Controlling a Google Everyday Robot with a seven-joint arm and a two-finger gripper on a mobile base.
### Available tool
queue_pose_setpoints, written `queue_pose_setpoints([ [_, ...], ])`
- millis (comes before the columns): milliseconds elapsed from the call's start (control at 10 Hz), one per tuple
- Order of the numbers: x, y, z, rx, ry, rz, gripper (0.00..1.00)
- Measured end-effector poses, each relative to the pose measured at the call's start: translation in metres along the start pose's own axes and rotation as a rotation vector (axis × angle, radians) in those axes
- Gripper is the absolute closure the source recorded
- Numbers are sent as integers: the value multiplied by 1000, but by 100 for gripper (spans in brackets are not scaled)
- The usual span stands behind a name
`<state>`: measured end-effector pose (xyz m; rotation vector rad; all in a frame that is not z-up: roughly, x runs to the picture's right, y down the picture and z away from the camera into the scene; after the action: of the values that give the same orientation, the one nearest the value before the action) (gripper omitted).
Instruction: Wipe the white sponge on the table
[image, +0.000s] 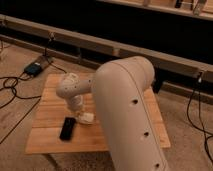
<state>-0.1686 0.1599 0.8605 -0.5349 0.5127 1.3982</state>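
Observation:
The low wooden table (50, 102) stands in the middle of the camera view. My arm's big white body fills the foreground and covers the table's right half. My gripper (80, 111) points down at the table's centre-left, right over the white sponge (86, 118). The sponge lies on the planks just to the right of a flat black slab (67, 128), and the gripper's end seems to touch its upper left part.
Black cables (12, 85) and a small power box (35, 67) lie on the floor left of the table. A long dark ledge (75, 40) runs behind it. Another cable (192, 107) hangs at the right.

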Motion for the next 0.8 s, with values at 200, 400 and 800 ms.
queue_pose_setpoints([
  [200,19,28,0,-43,19,-45,100],
  [400,46,44,2,-66,50,-83,100],
  [800,87,21,10,-35,119,-70,100],
])
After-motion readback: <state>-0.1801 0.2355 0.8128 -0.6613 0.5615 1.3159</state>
